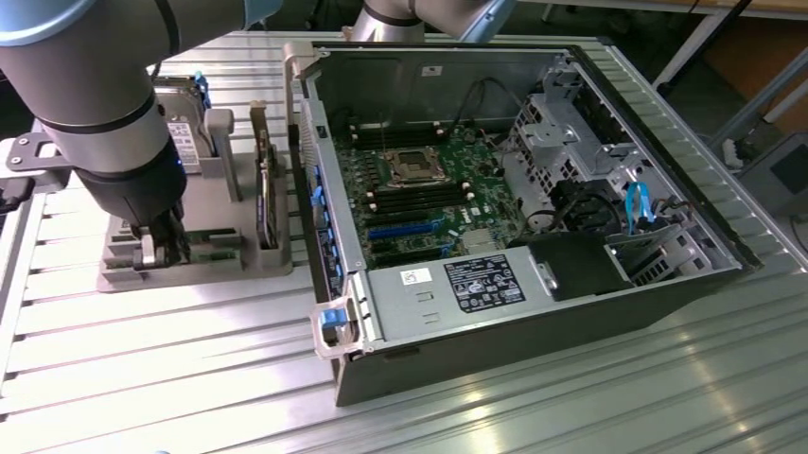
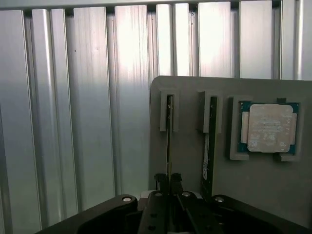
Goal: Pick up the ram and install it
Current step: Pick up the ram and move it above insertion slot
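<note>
The ram [image 2: 169, 141] is seen edge-on, stood in a slot of the grey holder [image 2: 253, 187] beside the open computer case [image 1: 430, 66]. Its long axis is directed straight out from the gripper [image 2: 168, 179], whose jaws are pressed together on its two faces; it is judged clamped, not yet lifted

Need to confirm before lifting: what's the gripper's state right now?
Gripper: closed on the ram, which stands on edge in the grey holder.
</note>
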Robot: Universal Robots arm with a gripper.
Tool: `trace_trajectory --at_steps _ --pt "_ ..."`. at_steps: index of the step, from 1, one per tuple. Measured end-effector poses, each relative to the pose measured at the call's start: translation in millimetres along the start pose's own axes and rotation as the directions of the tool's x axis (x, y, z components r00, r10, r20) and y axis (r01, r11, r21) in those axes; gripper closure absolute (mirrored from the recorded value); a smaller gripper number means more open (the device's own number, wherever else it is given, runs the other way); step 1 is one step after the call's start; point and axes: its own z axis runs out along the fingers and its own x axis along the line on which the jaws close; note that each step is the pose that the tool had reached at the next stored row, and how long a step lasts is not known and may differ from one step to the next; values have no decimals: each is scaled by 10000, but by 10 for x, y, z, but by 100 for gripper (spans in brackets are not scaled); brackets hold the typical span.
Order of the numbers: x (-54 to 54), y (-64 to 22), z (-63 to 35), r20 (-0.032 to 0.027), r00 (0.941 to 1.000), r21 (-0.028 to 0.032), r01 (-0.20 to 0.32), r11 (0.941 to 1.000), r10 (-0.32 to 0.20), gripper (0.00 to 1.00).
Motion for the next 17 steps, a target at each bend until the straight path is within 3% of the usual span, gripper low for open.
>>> trace_trajectory --at_steps 17 --pt "6 -8 -435 0 10000 -1 0 10000 0 88"
